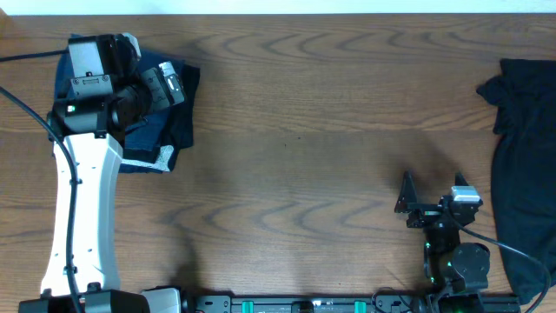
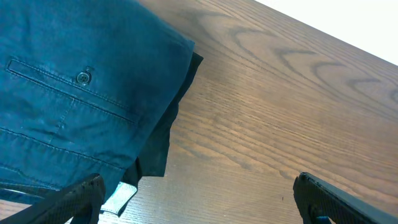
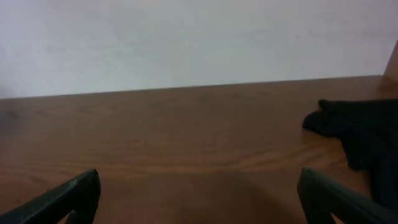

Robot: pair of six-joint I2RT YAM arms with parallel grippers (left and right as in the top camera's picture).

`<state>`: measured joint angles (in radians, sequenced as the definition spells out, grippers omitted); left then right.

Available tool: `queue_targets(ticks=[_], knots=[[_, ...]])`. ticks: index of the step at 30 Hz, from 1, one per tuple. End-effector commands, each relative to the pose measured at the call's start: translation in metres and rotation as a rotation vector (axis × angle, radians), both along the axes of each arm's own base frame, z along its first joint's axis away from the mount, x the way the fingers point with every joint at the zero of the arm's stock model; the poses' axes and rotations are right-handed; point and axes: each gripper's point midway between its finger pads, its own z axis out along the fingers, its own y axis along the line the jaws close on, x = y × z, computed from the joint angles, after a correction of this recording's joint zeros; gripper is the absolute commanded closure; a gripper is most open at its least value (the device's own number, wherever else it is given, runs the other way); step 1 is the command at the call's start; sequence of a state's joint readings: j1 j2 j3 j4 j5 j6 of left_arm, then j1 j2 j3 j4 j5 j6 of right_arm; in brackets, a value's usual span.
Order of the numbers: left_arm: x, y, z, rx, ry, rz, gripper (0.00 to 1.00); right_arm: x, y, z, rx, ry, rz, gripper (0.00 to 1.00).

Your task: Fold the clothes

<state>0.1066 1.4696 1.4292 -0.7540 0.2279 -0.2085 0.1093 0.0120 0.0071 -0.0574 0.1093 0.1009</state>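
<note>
A folded navy denim-like garment (image 1: 174, 122) lies at the table's far left, partly under my left arm. The left wrist view shows it (image 2: 68, 93) with a buttoned pocket, a black cloth piece (image 2: 163, 140) beneath it and a white tag (image 2: 118, 199). My left gripper (image 1: 174, 83) hovers over its right edge, open and empty; its fingers (image 2: 196, 202) straddle bare wood beside the cloth. A black garment (image 1: 526, 165) lies at the right edge and also shows in the right wrist view (image 3: 364, 140). My right gripper (image 1: 430, 204) hovers near the front, open and empty (image 3: 199, 196).
The wooden table (image 1: 304, 148) spans the view, with its far edge along a white wall (image 3: 199, 37). The arm bases and a black rail (image 1: 304, 304) sit along the front edge. A black cable (image 1: 22, 109) runs at the far left.
</note>
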Motion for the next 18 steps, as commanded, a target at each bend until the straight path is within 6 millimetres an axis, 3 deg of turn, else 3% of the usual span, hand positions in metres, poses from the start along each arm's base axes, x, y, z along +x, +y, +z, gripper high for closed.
queue_targets(ticks=[1, 10, 18], knots=[[0.0009, 0.0017, -0.0028, 0.015, 0.008, -0.001, 0.02, -0.0003, -0.0039, -0.0003, -0.026, -0.001, -0.018, 0.01], [0.0009, 0.0017, -0.0028, 0.015, 0.008, -0.001, 0.02, -0.0004, 0.0048, -0.0018, -0.150, 0.003, 0.040, 0.01], [0.0009, 0.0017, -0.0028, 0.015, 0.008, -0.001, 0.02, -0.0004, 0.0053, -0.0019, -0.156, 0.003, 0.043, 0.01]])
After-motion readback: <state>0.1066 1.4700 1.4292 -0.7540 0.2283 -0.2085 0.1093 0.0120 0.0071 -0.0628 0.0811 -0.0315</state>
